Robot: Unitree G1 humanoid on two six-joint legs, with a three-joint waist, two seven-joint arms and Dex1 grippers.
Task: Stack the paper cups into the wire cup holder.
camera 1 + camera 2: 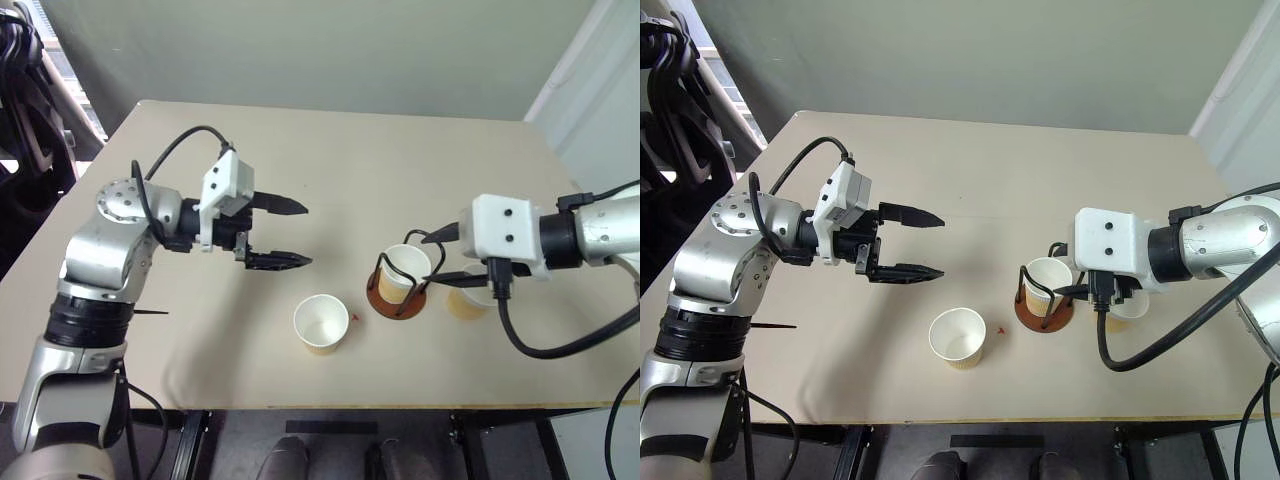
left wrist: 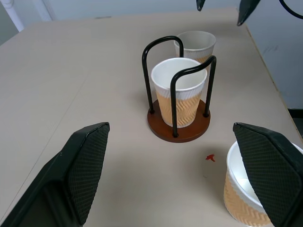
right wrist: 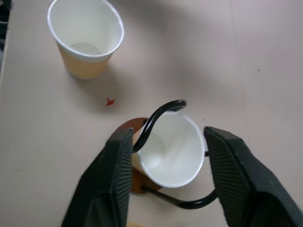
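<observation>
- The right gripper (image 3: pixel 165 179) is seen at the right of the head views, its jaws part-open well above the cup in the holder (image 3: pixel 173 151); the pads are clear over the rim, so the cup is judged released rather than gripped
- The left gripper (image 1: pixel 278 235) hangs over the table in the left half of the head views, jaws spread wide with nothing between them
- The wire cup holder (image 1: pixel 398 298) sits right of centre in the head views, its reddish-brown base flat on the table and its black arches rising around the cup
- One cup is seated upright in the holder, on the base between the arches; no second cup is seen nested in it, and its white inside looks empty
- A second cup (image 1: pixel 321 323) stands upright and empty at lower centre, near the holder but apart from it, with a small red mark (image 1: pixel 354 319) on the table between them
- A third cup (image 1: pixel 470 297) stands just beyond the holder toward the right edge, partly hidden by the right gripper in the head views; its inside cannot be made out
- The task is judged about a third done: one cup is placed, two are left to be stacked into it
- The table (image 1: pixel 350 150) is otherwise bare
</observation>
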